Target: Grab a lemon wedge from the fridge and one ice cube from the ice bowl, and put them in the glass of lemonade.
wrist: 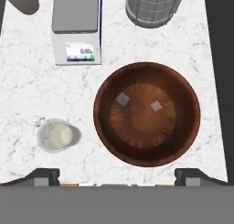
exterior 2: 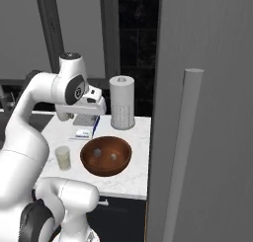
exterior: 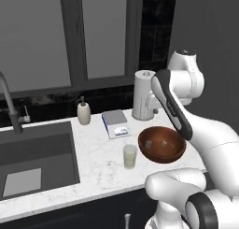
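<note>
The reddish-brown ice bowl sits on the marble counter, straight below my gripper. The gripper hovers high above it and stands open, its two tips far apart with nothing between them. Two small pale ice cubes lie on the bowl's bottom. Left of the bowl stands the glass of lemonade, upright with pale yellow liquid. The grey fridge rises at the counter's right end, door closed, its long bar handle facing me. The lemon wedge is hidden.
Behind the bowl are a small digital scale, a paper towel roll and a cream soap bottle. A dark sink basin with a faucet takes up the counter's left side. A window fills the back wall.
</note>
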Robot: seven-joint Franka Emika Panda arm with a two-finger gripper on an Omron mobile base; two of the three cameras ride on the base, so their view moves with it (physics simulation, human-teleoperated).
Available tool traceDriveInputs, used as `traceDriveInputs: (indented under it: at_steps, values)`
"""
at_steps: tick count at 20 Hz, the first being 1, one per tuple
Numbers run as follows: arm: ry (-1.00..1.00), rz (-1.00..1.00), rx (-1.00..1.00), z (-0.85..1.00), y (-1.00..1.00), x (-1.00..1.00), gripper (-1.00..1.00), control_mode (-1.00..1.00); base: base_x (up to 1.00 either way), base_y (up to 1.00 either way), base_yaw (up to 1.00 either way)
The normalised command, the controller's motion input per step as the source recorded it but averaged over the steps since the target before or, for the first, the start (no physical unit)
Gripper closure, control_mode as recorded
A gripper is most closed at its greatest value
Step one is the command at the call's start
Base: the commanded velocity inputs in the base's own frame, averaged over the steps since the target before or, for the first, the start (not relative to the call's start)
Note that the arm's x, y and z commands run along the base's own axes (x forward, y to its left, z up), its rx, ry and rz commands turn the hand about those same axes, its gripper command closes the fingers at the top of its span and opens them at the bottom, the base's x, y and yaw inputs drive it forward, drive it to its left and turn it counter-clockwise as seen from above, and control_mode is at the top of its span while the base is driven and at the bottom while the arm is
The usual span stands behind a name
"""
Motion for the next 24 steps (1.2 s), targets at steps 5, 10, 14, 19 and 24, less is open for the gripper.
traceDriveInputs:
  at_steps: [5,10,14,19,24]
  values:
    - [0.06,0.00,0.00,-1.00,-0.64,0.10,-1.00,-1.00,0.00,0.00,0.00]
    - [0.01,0.13,-0.01,-0.90,-0.57,0.12,-1.00,-1.00,0.00,0.00,0.00]
    - [0.01,0.13,-0.05,-0.50,-0.01,0.52,-1.00,-1.00,0.00,0.00,0.00]
    - [0.00,0.00,-0.04,-0.26,-0.02,0.41,-1.00,-1.00,0.00,0.00,0.00]
    - [0.03,0.00,-0.01,-0.42,0.00,0.38,-1.00,-1.00,0.00,0.00,0.00]
